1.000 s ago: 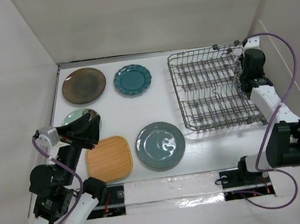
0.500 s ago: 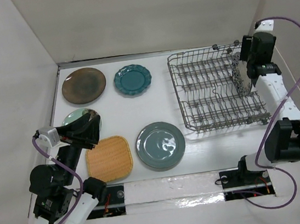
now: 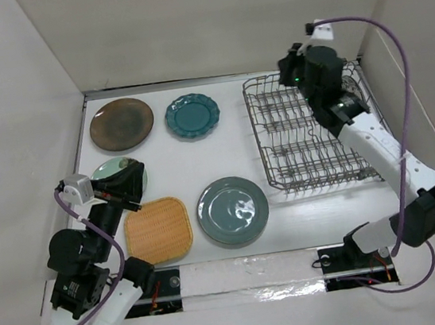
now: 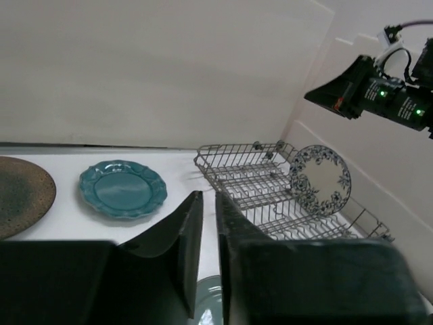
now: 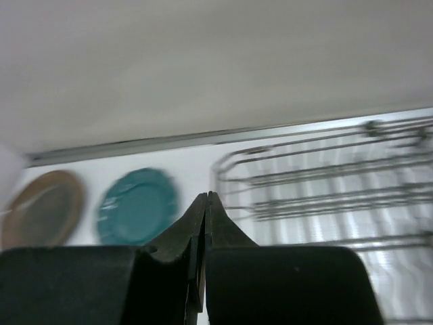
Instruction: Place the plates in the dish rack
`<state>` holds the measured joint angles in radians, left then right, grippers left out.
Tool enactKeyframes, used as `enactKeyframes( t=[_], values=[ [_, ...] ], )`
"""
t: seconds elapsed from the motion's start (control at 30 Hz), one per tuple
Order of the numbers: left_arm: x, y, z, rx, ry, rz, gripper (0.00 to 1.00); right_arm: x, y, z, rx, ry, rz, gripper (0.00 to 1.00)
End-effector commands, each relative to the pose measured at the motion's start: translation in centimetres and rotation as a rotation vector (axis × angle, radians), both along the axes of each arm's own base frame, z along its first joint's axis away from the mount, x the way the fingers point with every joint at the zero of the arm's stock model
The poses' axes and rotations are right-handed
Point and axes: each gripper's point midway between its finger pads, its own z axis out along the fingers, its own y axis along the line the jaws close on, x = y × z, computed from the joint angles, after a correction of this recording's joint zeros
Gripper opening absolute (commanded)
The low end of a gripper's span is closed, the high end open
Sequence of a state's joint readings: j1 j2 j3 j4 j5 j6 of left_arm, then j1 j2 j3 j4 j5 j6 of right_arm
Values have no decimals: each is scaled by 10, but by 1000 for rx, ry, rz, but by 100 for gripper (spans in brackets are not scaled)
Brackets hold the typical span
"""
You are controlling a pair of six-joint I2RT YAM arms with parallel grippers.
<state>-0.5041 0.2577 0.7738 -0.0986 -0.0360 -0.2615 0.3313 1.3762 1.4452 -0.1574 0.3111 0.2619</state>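
The dish rack (image 3: 302, 131) stands at the back right. In the left wrist view a white plate with blue flowers (image 4: 320, 177) stands upright at the far end of the rack (image 4: 250, 169). Flat on the table lie a dark brown plate (image 3: 121, 124), a teal scalloped plate (image 3: 192, 116), a grey-blue plate (image 3: 233, 210) and a tan woven plate (image 3: 158, 230). My right gripper (image 3: 288, 69) hovers over the rack's back left corner, shut and empty (image 5: 205, 196). My left gripper (image 3: 134, 179) is shut with nothing in it (image 4: 208, 198), above a pale green plate (image 3: 106, 171) that it partly hides.
White walls close in the table on the left, back and right. The right arm's purple cable (image 3: 397, 67) loops above the rack's right side. A metal strip (image 3: 248, 275) runs along the near edge between the arm bases.
My right gripper let go of the flowered plate at the rack's right end, rose, swung to the rack's back left and shut. The left gripper's jaws closed.
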Motion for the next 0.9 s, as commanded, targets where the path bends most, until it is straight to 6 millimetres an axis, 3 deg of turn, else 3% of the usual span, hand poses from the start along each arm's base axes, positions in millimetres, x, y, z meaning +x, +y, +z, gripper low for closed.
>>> enactKeyframes(
  t=[0.0,0.03,0.1,0.13,0.17,0.2,0.23,0.27,0.3,0.33,0.37,0.4,0.5,0.53,0.6,0.63,0.77,0.87],
  values=[
    [6,-3,7,3,-4,2,9,0,67,16,194,-63,93,0],
    [4,-3,7,2,-9,-1,1,2,107,5,268,-61,151,0],
    [3,-2,9,-4,-18,2,0,7,146,-15,337,-37,189,0],
    [4,0,8,-8,-16,15,0,10,165,-14,403,-38,196,0],
    [7,0,5,-3,-4,21,0,17,196,-50,390,20,177,0],
    [9,0,3,-1,3,27,0,20,210,-61,403,38,172,4],
    [10,0,3,0,8,28,0,25,225,-71,456,60,166,11],
    [11,0,2,0,12,29,0,30,237,-71,495,62,166,25],
    [12,-1,2,1,14,29,0,38,252,-103,506,109,156,56],
    [12,-1,1,2,17,27,0,38,262,-110,576,124,144,66],
    [13,-2,0,2,20,27,0,40,267,-118,596,129,127,72],
    [14,-2,0,4,24,27,2,44,271,-142,595,148,81,81],
    [12,-1,2,-6,16,27,17,46,285,-171,650,204,19,82],
    [11,-1,2,-9,15,28,27,45,288,-196,654,243,-22,82],
    [14,-1,0,-6,26,32,36,49,290,-211,677,273,-61,80],
    [15,-1,-1,-6,31,36,39,47,296,-233,678,306,-80,79],
    [15,6,0,-24,37,67,41,41,308,-278,748,394,-125,77],
    [16,3,-2,-18,45,57,41,44,310,-291,786,401,-150,75]
  ],
)
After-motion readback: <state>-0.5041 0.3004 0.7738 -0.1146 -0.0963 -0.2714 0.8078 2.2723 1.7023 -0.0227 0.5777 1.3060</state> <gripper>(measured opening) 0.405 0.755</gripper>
